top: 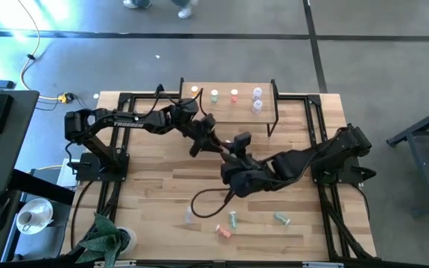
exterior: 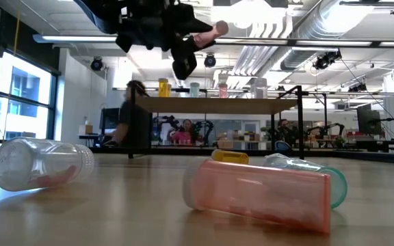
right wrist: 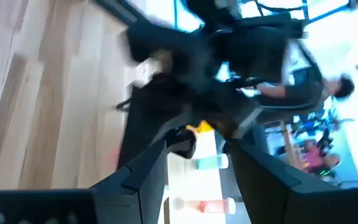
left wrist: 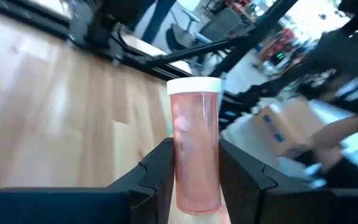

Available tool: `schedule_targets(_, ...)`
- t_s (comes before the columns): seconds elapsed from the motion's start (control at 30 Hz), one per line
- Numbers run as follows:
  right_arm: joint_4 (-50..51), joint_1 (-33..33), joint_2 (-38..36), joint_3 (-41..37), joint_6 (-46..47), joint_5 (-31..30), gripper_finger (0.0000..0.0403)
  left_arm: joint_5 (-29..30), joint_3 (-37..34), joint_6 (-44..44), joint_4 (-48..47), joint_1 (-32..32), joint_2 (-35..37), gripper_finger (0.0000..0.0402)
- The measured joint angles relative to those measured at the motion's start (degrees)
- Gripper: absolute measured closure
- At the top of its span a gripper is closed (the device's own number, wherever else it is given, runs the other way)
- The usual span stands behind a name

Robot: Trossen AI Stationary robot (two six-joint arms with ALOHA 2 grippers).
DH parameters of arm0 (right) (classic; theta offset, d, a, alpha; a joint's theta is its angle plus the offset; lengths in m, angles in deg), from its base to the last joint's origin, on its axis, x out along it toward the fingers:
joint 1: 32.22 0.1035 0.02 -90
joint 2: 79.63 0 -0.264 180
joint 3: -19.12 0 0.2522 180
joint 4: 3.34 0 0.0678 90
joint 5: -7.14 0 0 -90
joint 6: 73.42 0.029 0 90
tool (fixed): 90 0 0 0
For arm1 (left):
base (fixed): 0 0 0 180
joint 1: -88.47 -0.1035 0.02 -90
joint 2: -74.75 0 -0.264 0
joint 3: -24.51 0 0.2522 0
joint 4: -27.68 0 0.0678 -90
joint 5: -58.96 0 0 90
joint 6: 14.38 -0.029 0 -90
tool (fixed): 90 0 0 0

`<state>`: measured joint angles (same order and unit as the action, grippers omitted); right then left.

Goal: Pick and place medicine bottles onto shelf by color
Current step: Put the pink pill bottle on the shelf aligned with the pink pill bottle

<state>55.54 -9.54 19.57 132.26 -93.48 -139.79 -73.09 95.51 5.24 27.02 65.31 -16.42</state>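
Left hand (left wrist: 194, 171) clamps a pink bottle (left wrist: 195, 149); right hand (right wrist: 197, 165) gapes empty beside it; shelf (top: 229, 112) close behind.

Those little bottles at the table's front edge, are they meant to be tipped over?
They do look toppled: a clear bottle, a pink one and two green ones lie sideways, while those on the shelf stand upright.

You see a translucent pink bottle (left wrist: 194, 155) with a white cap between the black fingers (left wrist: 160, 177) of the left gripper (left wrist: 194, 186). The surface (top: 162, 186) is pale wood in striped planks. On the shelf (top: 226, 112), light wood on black legs, stand orange, green, pink and clear bottles. At lower centre of the high view lie a clear bottle (top: 191, 217), a pink bottle (top: 223, 231) and two green ones.
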Motion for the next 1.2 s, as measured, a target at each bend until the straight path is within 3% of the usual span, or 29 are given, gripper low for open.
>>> schedule_targets(0.23,11.5,-3.4,-0.02,12.99,14.75,8.96,0.0231,0.95,-0.76,-11.42,2.29,1.69,0.0,0.03)
schedule_targets(0.47,18.17,-7.54,-0.04,20.67,23.28,20.87,0.0231,2.6,-9.05,-7.73,20.71,4.2,0.04,0.03)
schedule_targets(0.9,16.15,-14.1,0.12,15.26,26.07,41.66,0.0231,4.13,-21.22,-10.23,41.5,3.33,0.1,0.03)
schedule_targets(1.03,12.79,-15.64,0.46,12.69,22.01,47.36,0.0231,4.03,-23.38,-13.72,45.72,3.83,0.11,0.03)
schedule_targets(1.2,9.01,-16.04,0.46,10.64,15.22,50.35,0.0231,3.94,-23.89,-18.13,46.69,5.75,0.11,0.03)
